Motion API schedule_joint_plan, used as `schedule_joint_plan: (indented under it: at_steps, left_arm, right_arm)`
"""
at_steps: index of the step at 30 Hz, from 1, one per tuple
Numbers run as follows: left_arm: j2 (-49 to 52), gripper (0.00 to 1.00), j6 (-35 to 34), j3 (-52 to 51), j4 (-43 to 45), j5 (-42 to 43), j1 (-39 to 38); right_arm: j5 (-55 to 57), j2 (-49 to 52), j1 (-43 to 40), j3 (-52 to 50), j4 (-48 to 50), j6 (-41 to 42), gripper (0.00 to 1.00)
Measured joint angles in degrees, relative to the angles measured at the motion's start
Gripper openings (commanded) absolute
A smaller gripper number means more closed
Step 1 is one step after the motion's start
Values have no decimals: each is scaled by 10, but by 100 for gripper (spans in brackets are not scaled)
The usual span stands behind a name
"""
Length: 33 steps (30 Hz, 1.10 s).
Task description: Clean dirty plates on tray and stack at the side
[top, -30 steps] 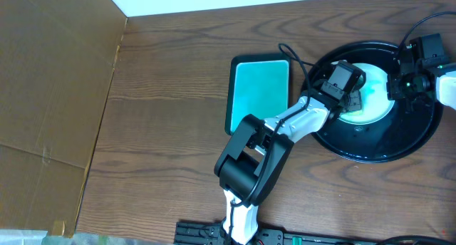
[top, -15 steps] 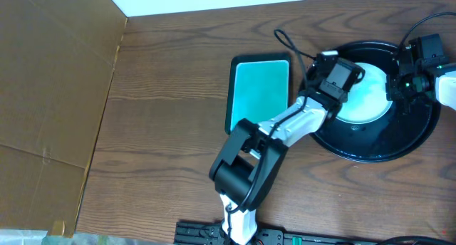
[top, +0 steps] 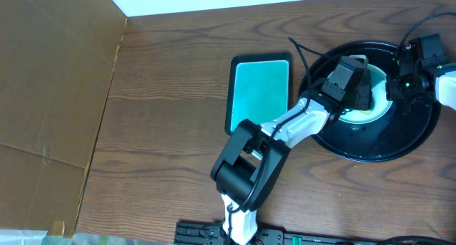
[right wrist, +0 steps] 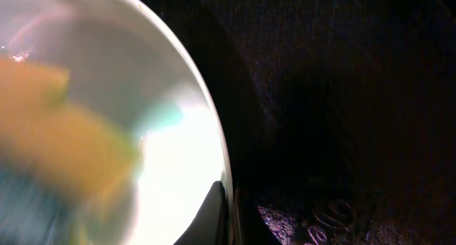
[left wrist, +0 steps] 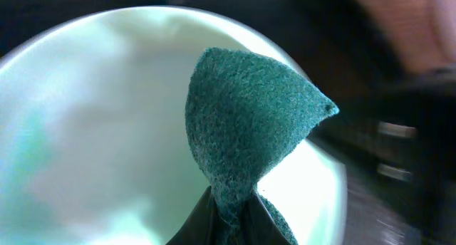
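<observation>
1. Right of the teal dish [top: 260, 92], your left gripper [top: 354, 88] has swept back over the plate [top: 377, 102] on the tray [top: 385, 142].
2. Only its wrist view shows you the jaws clamped on a green sponge [left wrist: 242, 124].
3. Your right gripper [right wrist: 229, 216] is pinched closed on the plate's right rim.

Overhead looks straight down on the table [top: 171, 74], tray [top: 399, 142] at the right. Left wrist sits very near over one plate [left wrist: 92, 95], sponge [left wrist: 242, 117] in the middle of its view. Right wrist peers along that plate's rim, tray beyond.
</observation>
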Motion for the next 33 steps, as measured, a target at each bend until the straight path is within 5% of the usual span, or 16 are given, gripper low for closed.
schedule_joint_plan:
  at_steps: [17,27,33]
  left_arm:
    - [21,7,0,6,-48,-202,41]
    - [-120,7,0,-4,-73,-234,77]
    - [-179,7,-7,-4,-167,-222,105]
  right_arm:
    - [-1,0,0,0,1,2,1]
    - [3,0,3,0,11,-4,1]
    - [41,-29,9,-3,0,-30,1]
